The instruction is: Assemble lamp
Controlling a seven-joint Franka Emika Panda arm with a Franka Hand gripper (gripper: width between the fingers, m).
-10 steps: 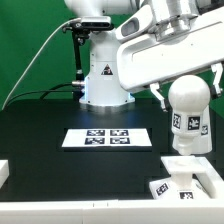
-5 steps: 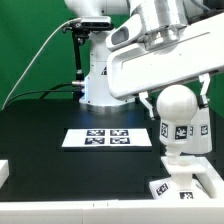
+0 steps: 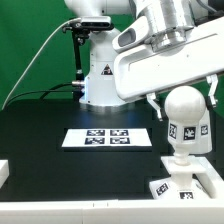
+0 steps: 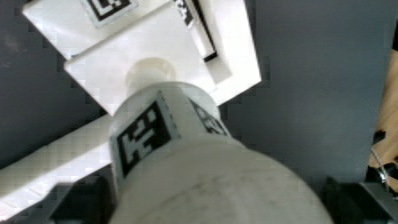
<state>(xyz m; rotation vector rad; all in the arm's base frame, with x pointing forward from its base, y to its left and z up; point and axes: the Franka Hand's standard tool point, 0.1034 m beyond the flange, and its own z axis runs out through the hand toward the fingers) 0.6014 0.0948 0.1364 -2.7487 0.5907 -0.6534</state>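
Here gripper point(image 3: 182, 98) clamps bulb point(image 3: 186, 128) upright over base point(image 3: 197, 182).

Glossy white arm point(image 3: 165, 60) of rounded casings, white pedestal point(image 3: 103, 90), thin black cable point(image 3: 33, 57).

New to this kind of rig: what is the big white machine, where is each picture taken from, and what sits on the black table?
The white machine is a robot arm. Its end effector is a two-finger clamp. One picture comes from a camera standing off the arm, the other from a camera on its wrist. The fingers flank the round-headed bulb and seem to grip it, upright, its stem down at the flat square base. Both are lamp parts carrying black-and-white tags. The flat sheet with four tags is the marker board, lying on the table.
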